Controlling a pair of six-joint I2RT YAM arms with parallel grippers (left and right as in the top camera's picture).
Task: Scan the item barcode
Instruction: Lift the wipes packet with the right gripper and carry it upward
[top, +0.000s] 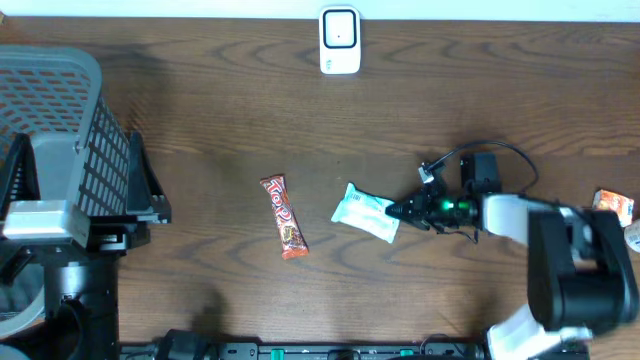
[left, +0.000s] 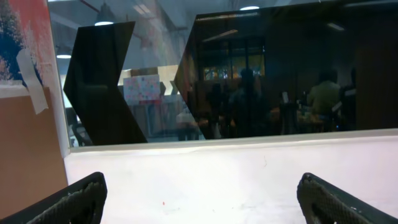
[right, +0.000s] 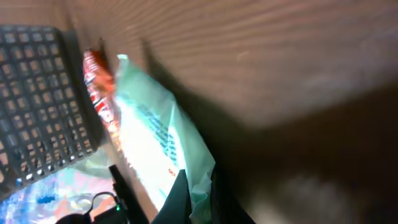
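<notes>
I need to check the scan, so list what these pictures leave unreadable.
- Barcode on the white packet: too small overhead, blurred in the right wrist view.
- Orange packet: overhead, at the right edge beside the right arm, print too small to read.
- Table: absent from the left wrist view, which faces a window.

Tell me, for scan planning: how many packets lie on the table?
3: red candy bar centre, pale green packet beside it, orange packet at right edge; others possibly hidden.

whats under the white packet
Only wooden table shows around the white packet; nothing pokes out beneath it. The spot directly under it is covered. The right gripper pinches its right end.
</notes>
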